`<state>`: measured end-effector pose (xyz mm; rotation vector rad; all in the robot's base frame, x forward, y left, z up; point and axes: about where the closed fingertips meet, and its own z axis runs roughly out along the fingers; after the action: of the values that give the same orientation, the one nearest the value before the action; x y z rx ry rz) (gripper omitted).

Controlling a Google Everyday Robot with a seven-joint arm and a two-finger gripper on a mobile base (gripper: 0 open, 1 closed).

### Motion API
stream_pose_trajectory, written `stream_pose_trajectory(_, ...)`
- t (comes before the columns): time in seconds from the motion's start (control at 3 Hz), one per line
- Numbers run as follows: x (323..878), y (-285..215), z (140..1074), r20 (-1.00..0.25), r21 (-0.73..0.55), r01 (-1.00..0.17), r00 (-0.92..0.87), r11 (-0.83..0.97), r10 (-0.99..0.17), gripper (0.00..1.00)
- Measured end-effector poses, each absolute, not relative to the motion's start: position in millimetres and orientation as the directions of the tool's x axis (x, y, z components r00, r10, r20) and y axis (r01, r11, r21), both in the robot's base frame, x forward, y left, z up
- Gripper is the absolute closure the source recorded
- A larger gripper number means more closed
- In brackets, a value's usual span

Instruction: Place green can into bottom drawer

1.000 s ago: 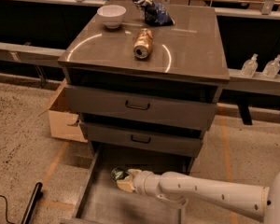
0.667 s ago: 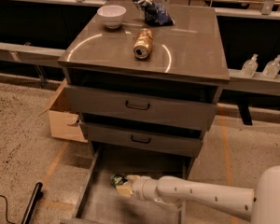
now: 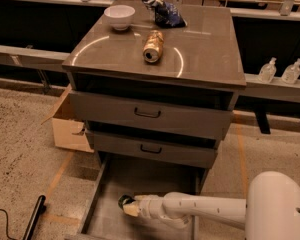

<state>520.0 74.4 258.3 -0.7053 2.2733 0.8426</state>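
The bottom drawer (image 3: 140, 179) is pulled out below the two upper drawers, showing a plain grey floor. My gripper (image 3: 127, 205) reaches in from the right on a white arm, low over the drawer's front left part. A small dark green can (image 3: 124, 201) shows at its tip, between the opening fingers just above or on the drawer floor; most of the can is hidden by the gripper.
A gold can (image 3: 153, 46) lies on its side on the cabinet top (image 3: 200, 54), with a white bowl (image 3: 119, 16) and a blue chip bag (image 3: 166, 14) behind it. A cardboard box (image 3: 70, 126) stands left of the cabinet. Two bottles (image 3: 280, 71) sit at the right.
My gripper has moved down and toward the drawer's front left with the green can in it, going lower into the bottom drawer.
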Motion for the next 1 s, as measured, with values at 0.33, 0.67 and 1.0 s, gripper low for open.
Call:
stream_pose_trajectory(0.33, 520, 83, 233, -0.641, 0.417, -0.619, -0.719, 0.665, -0.267, 0.36)
stream_pose_trajectory(0.67, 521, 88, 217, -0.608, 0.441, -0.596, -0.748, 0.671, -0.266, 0.13)
stream_pose_trajectory(1.0, 519, 80, 229, -0.623, 0.427, -0.603, -0.736, 0.674, -0.264, 0.12)
